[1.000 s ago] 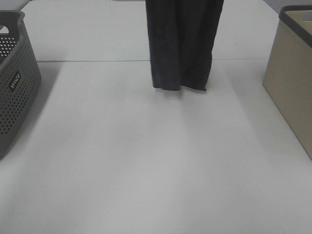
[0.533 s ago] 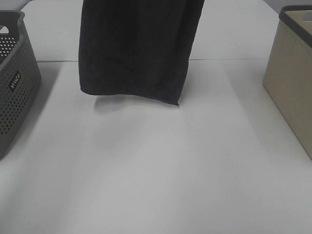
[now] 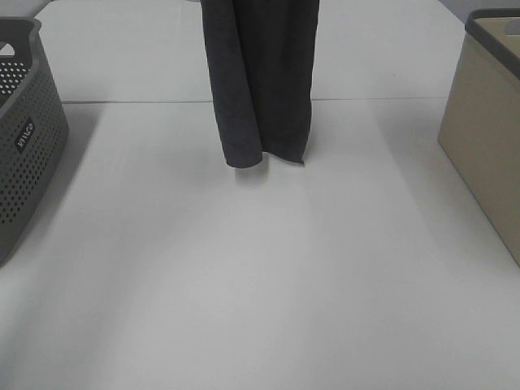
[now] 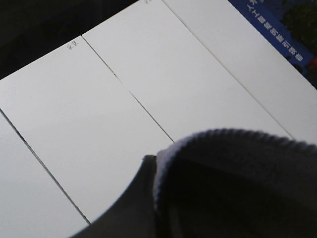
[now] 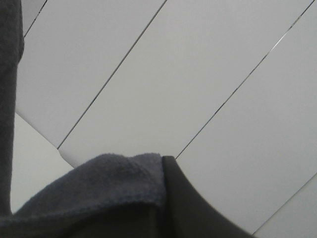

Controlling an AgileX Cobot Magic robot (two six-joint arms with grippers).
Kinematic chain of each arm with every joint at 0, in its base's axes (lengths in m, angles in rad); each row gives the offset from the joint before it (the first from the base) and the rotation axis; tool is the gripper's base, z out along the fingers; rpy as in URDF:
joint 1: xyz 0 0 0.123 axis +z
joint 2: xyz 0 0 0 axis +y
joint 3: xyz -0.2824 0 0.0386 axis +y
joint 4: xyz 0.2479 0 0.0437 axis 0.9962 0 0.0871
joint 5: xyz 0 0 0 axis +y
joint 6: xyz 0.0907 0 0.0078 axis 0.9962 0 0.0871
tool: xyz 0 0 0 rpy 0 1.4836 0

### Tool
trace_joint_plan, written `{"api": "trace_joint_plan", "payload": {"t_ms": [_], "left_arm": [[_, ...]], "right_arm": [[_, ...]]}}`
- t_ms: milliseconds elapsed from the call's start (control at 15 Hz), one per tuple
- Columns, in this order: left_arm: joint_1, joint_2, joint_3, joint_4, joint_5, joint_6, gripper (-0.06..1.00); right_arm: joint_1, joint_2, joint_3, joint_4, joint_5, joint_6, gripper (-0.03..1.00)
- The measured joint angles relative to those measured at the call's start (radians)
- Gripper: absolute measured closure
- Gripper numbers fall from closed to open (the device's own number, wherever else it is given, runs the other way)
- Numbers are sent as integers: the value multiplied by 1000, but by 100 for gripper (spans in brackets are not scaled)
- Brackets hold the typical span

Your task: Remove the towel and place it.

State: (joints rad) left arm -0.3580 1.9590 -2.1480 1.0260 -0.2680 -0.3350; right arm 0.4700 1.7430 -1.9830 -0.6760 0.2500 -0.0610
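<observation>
Towel hangs pinched in left hand and right hand.

I see the towel in plain dark charcoal grey. The desk is white. At its left edge is a grey basket patterned with small holes; at its right edge, a beige bin with a grey rim.

White lettering was noted on a dark label on the grey basket, but not legibly. White characters on a blue banner were left undeciphered.
</observation>
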Motion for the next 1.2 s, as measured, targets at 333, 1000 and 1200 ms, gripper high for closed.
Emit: {"api": "trace_joint_plan", "payload": {"t_ms": [333,1000,1200], "left_arm": [[28,143,-112,-66,-26,128,94],[110,529,-592,-280,-76,271,94],[125,540,-622,-390,-75,335,94]], "right_arm": [[-51,106,-78,0,-97,7,95],[-177,381,-312,83,-478,17,95],[-177,386,-322,84,-524,17,95]]}}
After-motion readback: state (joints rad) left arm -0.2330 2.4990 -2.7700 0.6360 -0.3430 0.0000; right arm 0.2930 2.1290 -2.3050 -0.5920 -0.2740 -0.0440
